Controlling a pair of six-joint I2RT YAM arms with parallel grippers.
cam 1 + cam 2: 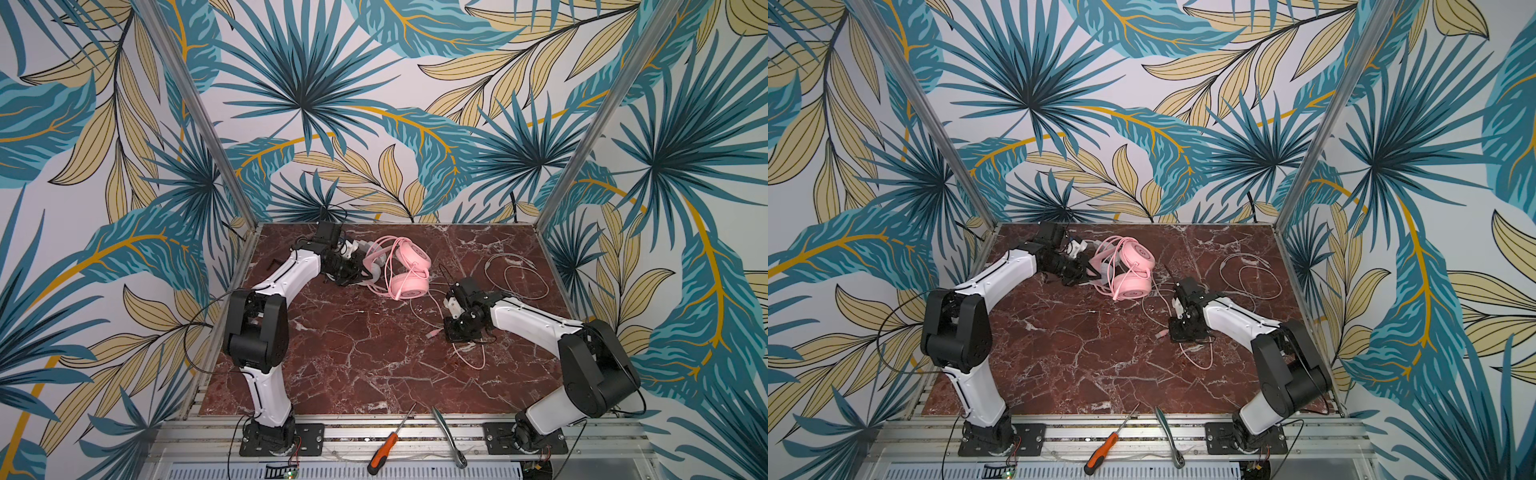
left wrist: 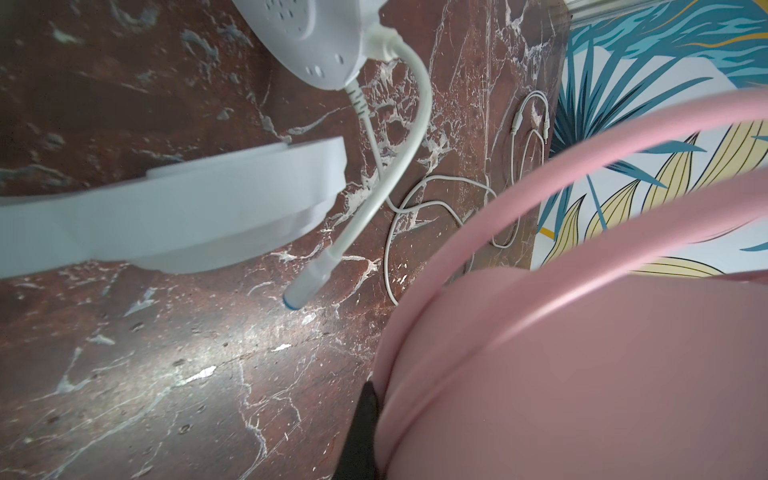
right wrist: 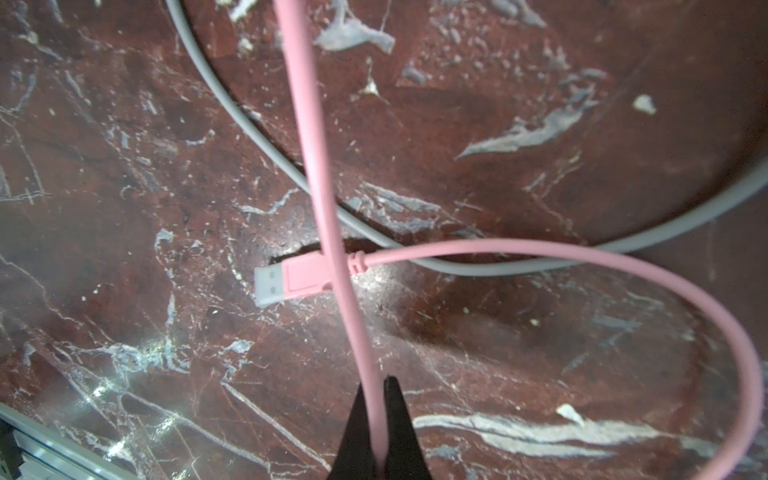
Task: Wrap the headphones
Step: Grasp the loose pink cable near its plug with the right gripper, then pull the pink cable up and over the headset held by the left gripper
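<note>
The pink headphones (image 1: 409,270) (image 1: 1133,268) lie at the back of the marble table, over the white headphones (image 1: 372,259), whose cups (image 2: 187,216) and microphone boom (image 2: 374,199) fill the left wrist view. My left gripper (image 1: 365,272) (image 1: 1096,270) is shut on the pink headphones by the headband; one black finger (image 2: 363,424) presses the pink band. My right gripper (image 1: 456,337) (image 3: 376,386) points down at the table, shut on the pink cable (image 3: 316,145) (image 1: 473,361). The cable's pink USB plug (image 3: 291,278) (image 1: 432,333) lies just beyond the fingertips.
The white cable (image 1: 519,274) (image 1: 1254,278) lies in loose loops at the back right, and a stretch of it (image 3: 249,112) runs under the pink cable. An orange-handled screwdriver (image 1: 384,451) and a ratchet wrench (image 1: 449,436) rest on the front rail. Patterned walls enclose the table.
</note>
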